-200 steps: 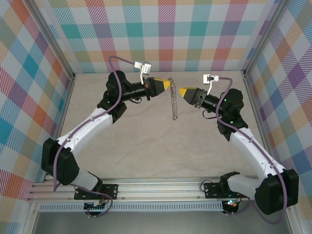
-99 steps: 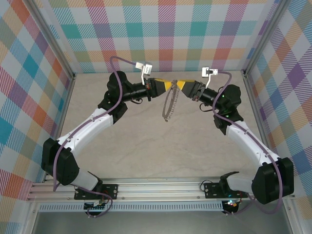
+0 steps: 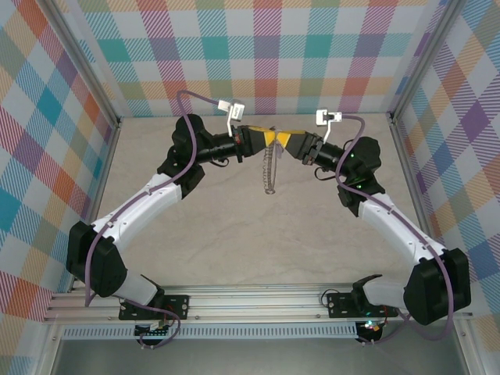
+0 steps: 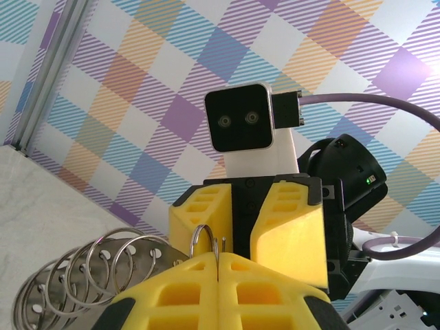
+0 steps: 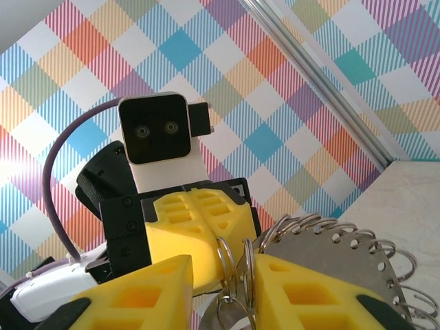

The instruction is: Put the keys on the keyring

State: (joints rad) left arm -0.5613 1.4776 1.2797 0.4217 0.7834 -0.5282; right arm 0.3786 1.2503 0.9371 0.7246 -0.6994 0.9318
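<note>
My left gripper (image 3: 269,137) is raised at the back middle of the table, shut on a small silver split ring (image 4: 205,239) that pokes up between its fingertips. The keyring (image 3: 269,168), a silver string of rings, hangs from that gripper. My right gripper (image 3: 283,141) faces the left one tip to tip and is open. In the right wrist view, silver rings (image 5: 234,265) stand between its yellow fingers (image 5: 144,295). A flat metal plate (image 5: 337,258) carries several rings along its edge. The lilac-headed key hangs with the rings at the gripper tips.
The pale table (image 3: 258,234) lies below the hanging chain. Plaid walls (image 3: 266,55) close in the back and sides, with aluminium posts (image 3: 406,101) at the corners. Both arm bases sit at the near rail (image 3: 258,301).
My right gripper has travelled left until its tips meet the left gripper's. The hanging chain swung left and then settled under the two tips. The left arm held still.
</note>
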